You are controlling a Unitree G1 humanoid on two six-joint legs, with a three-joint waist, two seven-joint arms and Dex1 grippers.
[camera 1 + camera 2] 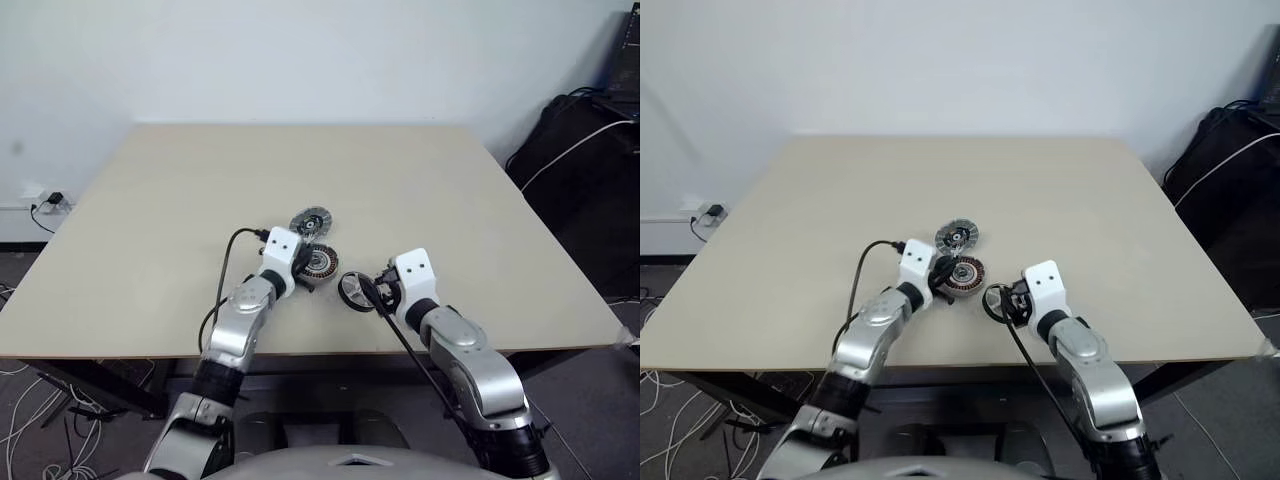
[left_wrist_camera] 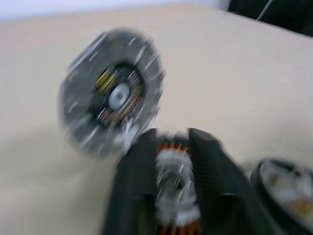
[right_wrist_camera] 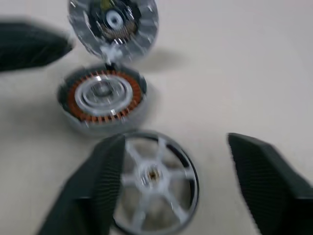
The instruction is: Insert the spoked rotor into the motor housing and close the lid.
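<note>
The motor housing (image 1: 322,262), with copper windings around a silvery hub, lies flat on the table's near middle. Just beyond it lies the lid (image 1: 310,220), ribbed face up with a dark centre. My left gripper (image 1: 304,273) is nearly shut at the housing's left edge. The right wrist view shows the housing (image 3: 102,95) with the lid at its far rim. To the right, the spoked rotor (image 3: 154,178) lies between the spread fingers of my right gripper (image 3: 176,142), which is open. One finger (image 3: 98,186) overlaps the rotor's rim and the other stands clear of it.
The beige table (image 1: 150,220) has wide bare room to the left, right and far side. Its near edge runs just under my wrists. Black bags with cables (image 1: 585,170) stand off the table's right side. A black cable (image 1: 225,280) loops from my left wrist.
</note>
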